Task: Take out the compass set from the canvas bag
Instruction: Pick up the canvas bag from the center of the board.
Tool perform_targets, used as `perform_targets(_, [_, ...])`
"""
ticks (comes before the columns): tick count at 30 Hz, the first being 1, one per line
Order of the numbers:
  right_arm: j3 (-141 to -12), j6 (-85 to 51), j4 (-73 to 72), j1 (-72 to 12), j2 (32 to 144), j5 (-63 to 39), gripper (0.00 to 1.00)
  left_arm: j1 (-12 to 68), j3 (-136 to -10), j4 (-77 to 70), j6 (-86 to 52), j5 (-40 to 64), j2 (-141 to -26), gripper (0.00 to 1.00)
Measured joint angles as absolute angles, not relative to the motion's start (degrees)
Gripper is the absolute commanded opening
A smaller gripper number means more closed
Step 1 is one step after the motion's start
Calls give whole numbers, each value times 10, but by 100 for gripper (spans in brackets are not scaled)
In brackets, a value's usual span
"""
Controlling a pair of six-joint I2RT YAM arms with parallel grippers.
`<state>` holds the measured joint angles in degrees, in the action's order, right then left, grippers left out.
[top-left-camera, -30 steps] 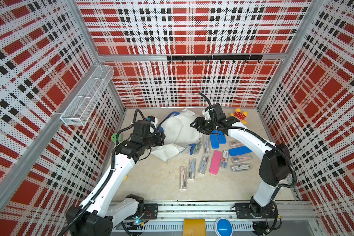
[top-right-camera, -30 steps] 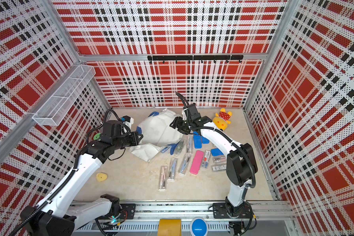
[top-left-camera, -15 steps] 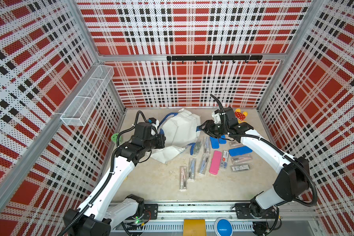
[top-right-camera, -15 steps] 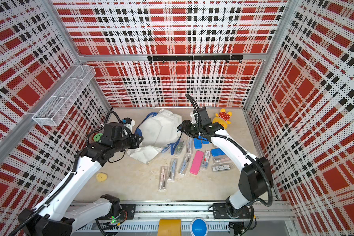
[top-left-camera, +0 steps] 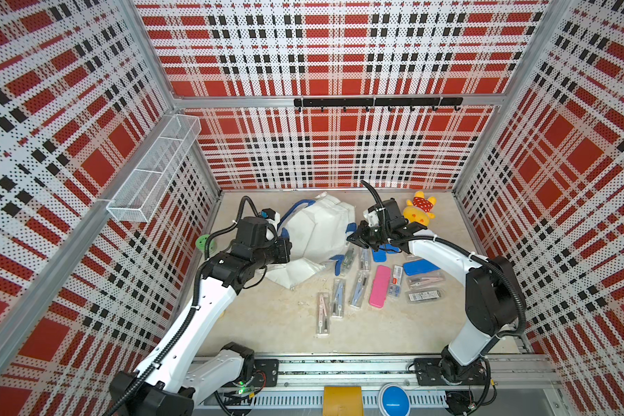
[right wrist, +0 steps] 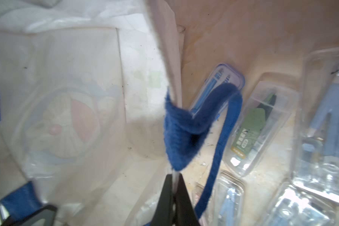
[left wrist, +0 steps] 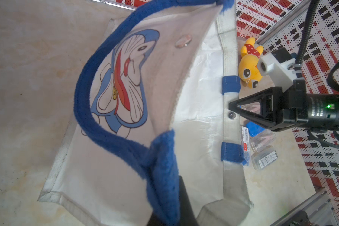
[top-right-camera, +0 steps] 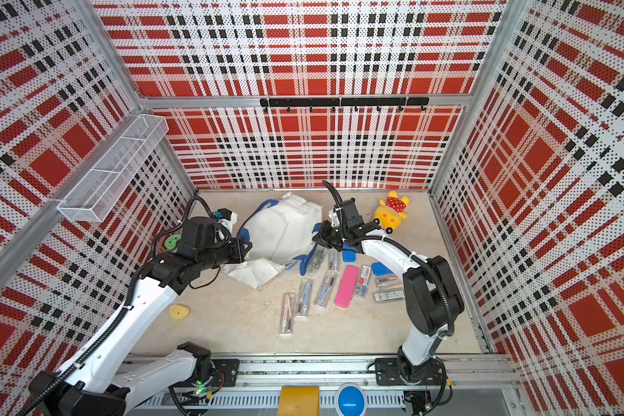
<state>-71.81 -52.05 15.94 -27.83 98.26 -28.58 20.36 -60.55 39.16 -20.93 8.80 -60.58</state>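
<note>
Right hand [right wrist: 172,178]: closed, pinching the rim of the canvas bag [top-left-camera: 317,234] at a blue handle [right wrist: 229,109] tab.
Left hand [top-left-camera: 286,245]: closed on the opposite rim, by another blue tab.
Canvas bag: crumpled at the back of the bench [top-left-camera: 267,324], mouth open between both hands.
Compass sets [top-left-camera: 339,297]: clear cases lying on the bench beside the bag; any inside, cannot tell.

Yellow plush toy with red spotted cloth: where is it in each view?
Both top views: yellow plush toy on the far side, right of the off-white canvas bag.
Left wrist: just past the bag's blue-tabbed rim.
Right wrist: not in it.
Shared landmark: the bag, in all four.
</note>
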Motion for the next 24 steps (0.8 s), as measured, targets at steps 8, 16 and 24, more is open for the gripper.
perform_targets(8, [-704,-474,105,-351,945,-265,0,258,-693,413,-169,-61,-654,0])
perform_targets(16, [-718,-373,147,-455,876,-150,0,286,-657,256,-85,-231,-627,0])
perform_targets(24, [-715,-327,171,-460,858,-80,0,225,-573,130,-112,-220,-571,0])
